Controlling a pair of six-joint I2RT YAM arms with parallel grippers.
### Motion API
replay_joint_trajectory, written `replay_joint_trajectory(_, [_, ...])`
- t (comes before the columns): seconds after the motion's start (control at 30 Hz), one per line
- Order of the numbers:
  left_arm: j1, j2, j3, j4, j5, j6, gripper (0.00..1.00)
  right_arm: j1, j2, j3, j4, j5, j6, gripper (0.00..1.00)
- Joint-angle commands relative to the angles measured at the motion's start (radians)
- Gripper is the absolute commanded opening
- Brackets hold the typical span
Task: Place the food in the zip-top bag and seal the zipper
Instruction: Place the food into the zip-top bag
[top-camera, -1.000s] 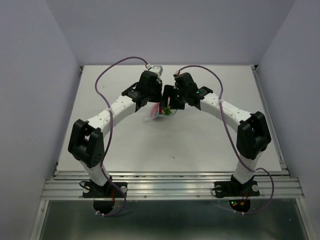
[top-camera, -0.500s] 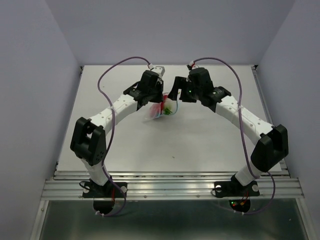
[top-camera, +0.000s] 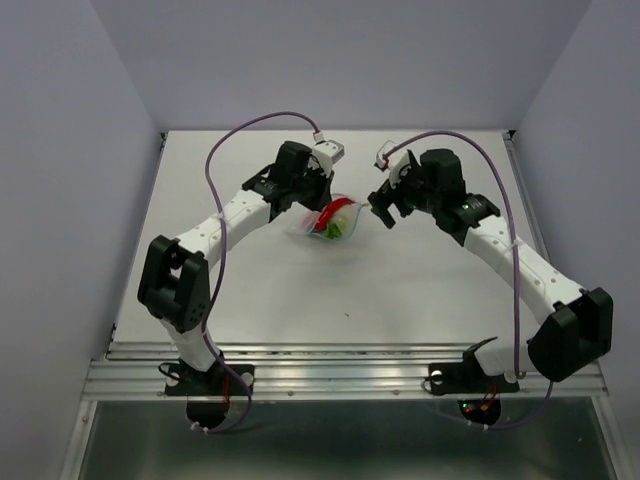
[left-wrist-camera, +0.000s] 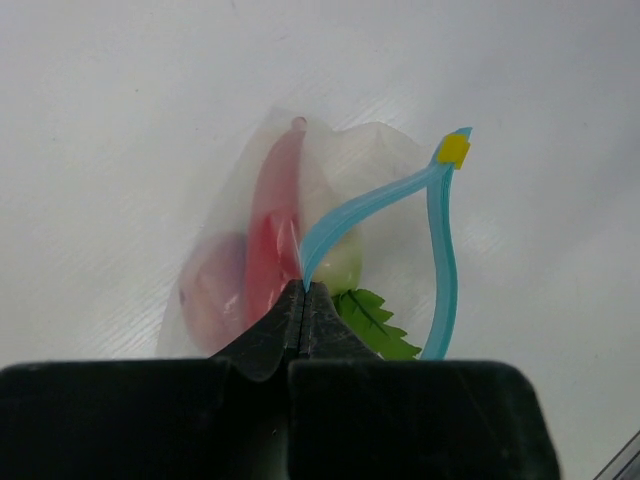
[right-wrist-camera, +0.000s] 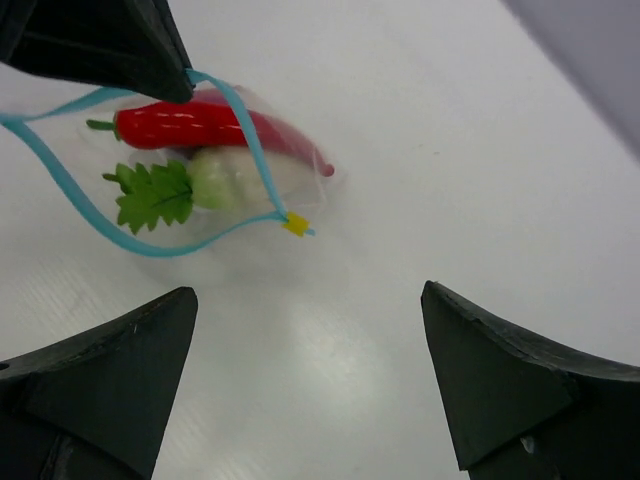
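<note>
One white table (top-camera: 420, 290) fills the middle of the top view, with the two arms bent in over its far half. The left arm (top-camera: 215, 228) rises from the lower left of that view and the right arm (top-camera: 510, 255) from the lower right. Their wrists face each other across the zip-top bag (top-camera: 330, 222), which the left gripper holds off the table just above centre.

In the left wrist view the left gripper (left-wrist-camera: 304, 305) is pressed together, its tips pinching the bag's rim where the zipper (left-wrist-camera: 440, 270) begins. The right gripper (right-wrist-camera: 308, 295) stands wide apart and holds nothing. It hangs over bare table, with the bag in the upper left of its view and clear of both fingers.

The zipper is unsealed. Its two light-blue tracks bow apart into a loop and meet at the far end.

All three toys are inside the clear plastic. The red chili (right-wrist-camera: 190, 125) lies lengthwise at the upper edge. The white vegetable (right-wrist-camera: 225, 180) is just below it and touching it, its green leaf (right-wrist-camera: 155, 195) pointing into the open mouth. The purplish ball (left-wrist-camera: 210, 290) shows best in the left wrist view, blurred behind the film at the lower left. A yellow slider (left-wrist-camera: 453, 150) sits where the tracks meet.
</note>
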Motion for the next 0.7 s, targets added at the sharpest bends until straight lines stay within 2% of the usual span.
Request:
replay_joint_trajectory(0.0, [0.045, -0.094, -0.054, 0.07, 0.241, 0.131, 0.0, -0.033, -0.092, -0.077, 0.08, -0.082, -0.386, 1.0])
replay_joint_trajectory(0.17, [0.048, -0.12, -0.077, 0.062, 0.331, 0.175, 0.0, -0.102, -0.125, -0.105, 0.045, -0.289, -0.516, 1.0])
replay_joint_trajectory(0.33, [0.048, -0.131, -0.1, 0.061, 0.354, 0.194, 0.0, -0.126, -0.073, -0.114, 0.039, -0.39, -0.532, 1.0])
replay_joint_trajectory(0.47, [0.049, -0.108, -0.091, 0.036, 0.374, 0.2, 0.0, -0.126, -0.033, -0.118, 0.032, -0.454, -0.486, 0.96])
replay_joint_trajectory(0.67, [0.048, -0.088, -0.105, 0.036, 0.38, 0.197, 0.0, -0.135, -0.017, -0.126, 0.031, -0.452, -0.486, 0.91])
